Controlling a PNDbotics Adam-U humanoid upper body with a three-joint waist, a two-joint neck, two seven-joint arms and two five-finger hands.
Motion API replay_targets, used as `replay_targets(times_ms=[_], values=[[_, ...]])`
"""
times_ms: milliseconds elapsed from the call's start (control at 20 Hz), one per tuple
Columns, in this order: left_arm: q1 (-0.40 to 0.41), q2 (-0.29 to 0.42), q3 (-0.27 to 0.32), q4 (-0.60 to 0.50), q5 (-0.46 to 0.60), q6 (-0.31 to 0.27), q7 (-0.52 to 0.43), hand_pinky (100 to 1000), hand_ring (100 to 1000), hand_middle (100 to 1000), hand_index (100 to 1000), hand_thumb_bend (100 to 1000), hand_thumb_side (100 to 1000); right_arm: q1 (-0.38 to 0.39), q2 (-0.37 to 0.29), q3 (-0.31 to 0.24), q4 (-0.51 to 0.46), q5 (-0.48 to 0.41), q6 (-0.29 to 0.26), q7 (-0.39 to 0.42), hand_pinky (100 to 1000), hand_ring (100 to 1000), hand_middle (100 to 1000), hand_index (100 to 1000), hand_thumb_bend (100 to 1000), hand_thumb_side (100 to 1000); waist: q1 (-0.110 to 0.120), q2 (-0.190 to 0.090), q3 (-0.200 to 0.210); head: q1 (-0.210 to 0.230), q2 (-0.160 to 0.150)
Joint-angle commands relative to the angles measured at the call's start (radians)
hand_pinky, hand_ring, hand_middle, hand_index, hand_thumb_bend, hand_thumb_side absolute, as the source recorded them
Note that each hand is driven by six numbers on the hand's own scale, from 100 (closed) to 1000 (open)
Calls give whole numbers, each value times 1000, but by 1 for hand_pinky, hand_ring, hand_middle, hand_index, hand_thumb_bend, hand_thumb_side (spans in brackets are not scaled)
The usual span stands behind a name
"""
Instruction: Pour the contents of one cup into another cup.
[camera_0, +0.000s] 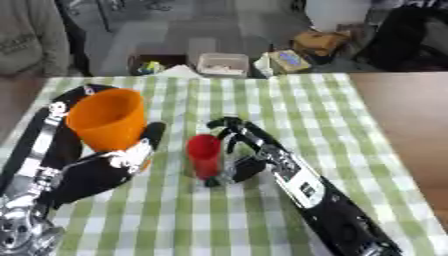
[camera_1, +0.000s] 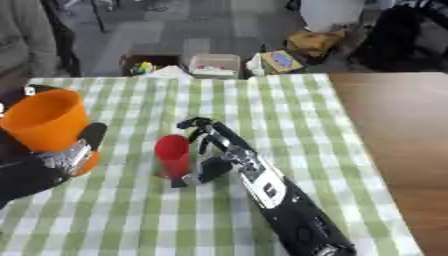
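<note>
Green-and-white checked cloth (camera_0: 262, 100) covers the worktop (camera_0: 402, 115), with bare brown wood showing off to the right and some boxes and clutter on the floor behind.

So the left hand (camera_0: 122, 162) has the orange cup (camera_0: 107, 119) lifted up off the cloth, thumb and fingers curled round its lower part, mouth still mostly upward with a slight lean. The red cup (camera_0: 204, 154) stands upright on the cloth near the middle, and the right hand (camera_0: 241, 162) is right up against it, fingers still open beside its right side, not steadying it yet. The fingers haven't closed on it, so it doesn't read as a hold to me.

My take on the step: looks like the pour is about to start. Orange cup is way wider than the red one, so I'd bring its rim over and just above the red mouth before tipping, then tilt slowly so stuff goes in off one edge instead of spilling around it. Get the right hand bracing the red cup so it doesn't tip. Can't see what's inside either cup.
</note>
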Motion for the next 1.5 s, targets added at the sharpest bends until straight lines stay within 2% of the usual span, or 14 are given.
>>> replay_targets(times_ms=[50, 500, 650, 1050, 1500], values=[[-20, 1, 4, -19, 5, -3, -4, 227, 342, 192, 555, 100, 100, -25, -6, -11, 9, 15, -6, -6, 476, 688, 811, 849, 857, 262, 4, -13, 5, 3, -12], [-34, -17, -7, -19, 12, -3, -12, 229, 343, 193, 555, 100, 100, -35, 7, -15, 39, 29, -13, 0, 464, 662, 780, 809, 849, 257, 8, -7, 25, -1, -15], [-37, -21, -11, -19, 14, -2, -14, 229, 344, 193, 556, 100, 100, -40, 18, -10, 46, 35, -21, 6, 457, 646, 743, 756, 841, 256, 8, -6, 27, -2, -14], [-42, -28, -16, -19, 18, 1, -16, 231, 344, 194, 556, 100, 100, -44, 41, -4, 57, 52, -34, 11, 452, 636, 720, 718, 830, 264, 5, -5, 32, -5, -11], [-44, -32, -22, -19, 21, 3, -17, 232, 345, 195, 556, 100, 100, -49, 57, 0, 58, 127, -35, -21, 449, 621, 678, 689, 811, 269, 4, -5, 37, -11, -10]])
